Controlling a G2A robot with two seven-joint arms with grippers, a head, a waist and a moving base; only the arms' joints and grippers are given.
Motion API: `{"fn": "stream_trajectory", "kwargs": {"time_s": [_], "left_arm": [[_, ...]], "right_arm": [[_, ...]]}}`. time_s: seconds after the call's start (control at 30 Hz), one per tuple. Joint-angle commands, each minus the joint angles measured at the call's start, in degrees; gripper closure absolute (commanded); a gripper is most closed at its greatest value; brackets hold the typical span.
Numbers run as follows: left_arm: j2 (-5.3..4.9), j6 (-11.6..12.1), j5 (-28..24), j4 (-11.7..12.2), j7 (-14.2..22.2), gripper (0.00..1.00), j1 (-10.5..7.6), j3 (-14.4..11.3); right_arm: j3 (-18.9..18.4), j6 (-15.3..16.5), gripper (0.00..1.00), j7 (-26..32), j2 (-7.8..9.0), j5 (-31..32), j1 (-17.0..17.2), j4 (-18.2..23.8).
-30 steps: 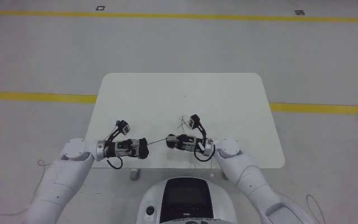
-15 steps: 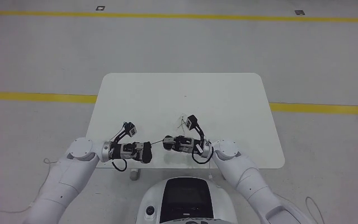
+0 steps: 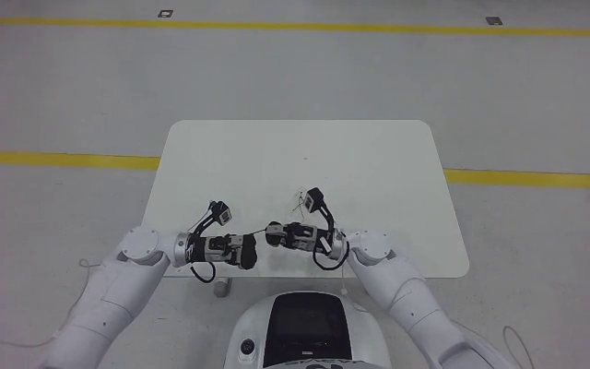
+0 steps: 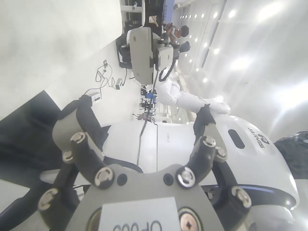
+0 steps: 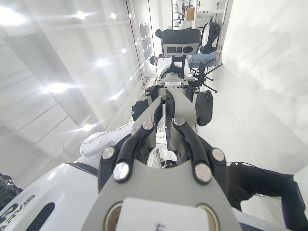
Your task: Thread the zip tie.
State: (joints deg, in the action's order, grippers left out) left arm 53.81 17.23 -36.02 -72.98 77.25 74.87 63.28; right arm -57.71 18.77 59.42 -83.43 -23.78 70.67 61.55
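Observation:
A thin dark zip tie [image 4: 144,126] runs straight between my two grippers, which face each other tip to tip over the near edge of the white table [image 3: 369,166]. My right gripper [image 3: 273,233] [image 5: 163,100] is shut on one end of the tie. In the left wrist view it [image 4: 154,67] appears end-on with the tie coming out of its fingers. My left gripper [image 3: 250,251] [image 4: 143,106] stands open wide, and the tie passes down the middle between its two fingers without touching either.
A small tangle of thin loose ties [image 3: 300,199] lies on the table just beyond the right gripper. The table's near edge runs right under both grippers. Yellow floor lines [image 3: 74,160] cross behind the table.
The left gripper has moved right toward the right gripper, which has edged left. The gap between the two has shrunk.

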Motion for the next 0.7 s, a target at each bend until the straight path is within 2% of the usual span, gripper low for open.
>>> {"fn": "stream_trajectory", "kwargs": {"time_s": [0.0,0.23,0.37,0.67], "left_arm": [[-0.03,0.07,-0.71,-0.05,0.25,0.00,0.06,-0.02],[-0.04,0.44,-1.46,-0.05,0.99,0.00,-0.05,-0.07],[-0.02,-0.01,-0.83,-1.08,-1.34,0.00,0.46,-0.48],[-0.28,-0.06,-2.31,-1.22,0.20,0.00,0.46,-0.36]], "right_arm": [[-0.03,-0.13,1.00,0.45,0.17,-0.02,0.07,0.31],[0.13,0.09,1.00,0.46,0.59,-0.05,0.30,0.57],[-0.11,0.70,1.00,0.90,0.87,-0.69,0.49,0.46],[-0.55,0.71,1.00,2.40,1.47,-1.32,1.05,1.51]]}}
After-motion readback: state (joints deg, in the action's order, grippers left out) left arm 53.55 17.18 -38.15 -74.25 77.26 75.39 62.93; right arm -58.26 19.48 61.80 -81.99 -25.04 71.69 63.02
